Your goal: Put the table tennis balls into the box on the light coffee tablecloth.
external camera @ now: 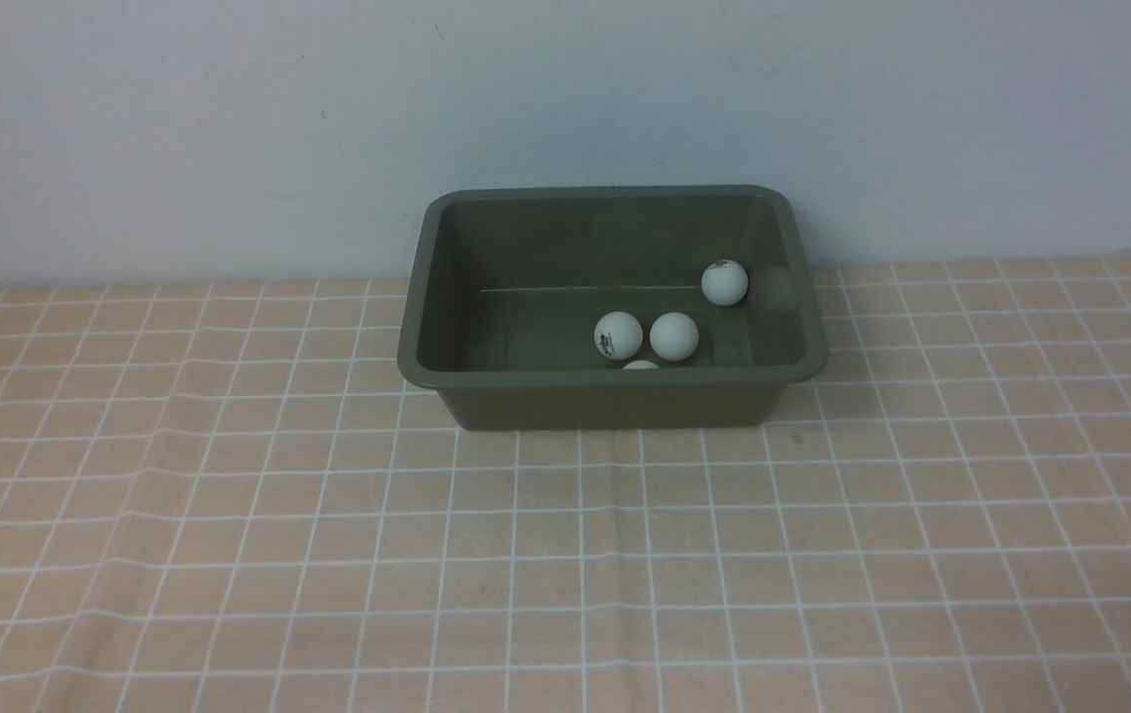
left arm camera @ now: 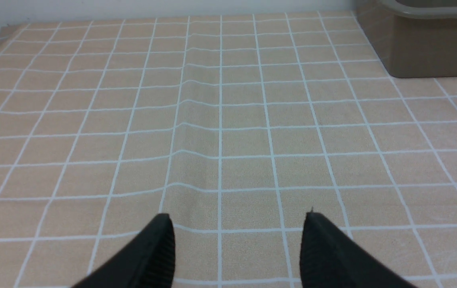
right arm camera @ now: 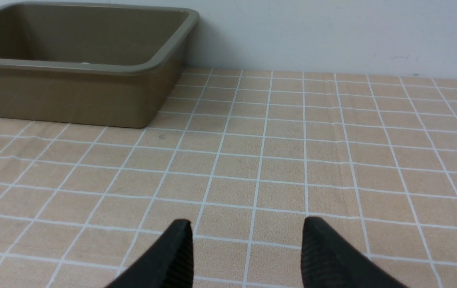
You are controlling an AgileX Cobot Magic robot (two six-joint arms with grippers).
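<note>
left tool [left arm camera: 236, 240]: fingers apart, empty, over bare light coffee tablecloth [left arm camera: 228, 132] | right tool [right arm camera: 248, 248]: fingers apart, empty | box [external camera: 611, 396]: at the desk's far edge, against the wall | table tennis balls [external camera: 672, 336]: four visible inside box

You see a rectangular olive-green plastic box [external camera: 612, 396], uniform in colour inside and out. In it lie small white matte table tennis balls [external camera: 672, 336]; two of those you can see carry small dark printed marks. The light peach-tan woven tablecloth [external camera: 565, 555] bears a grid of thin white lines forming small squares. The plain wall [external camera: 229, 129] behind is pale blue-grey. Both wrist views show black ribbed fingertips [left arm camera: 160, 248].
</note>
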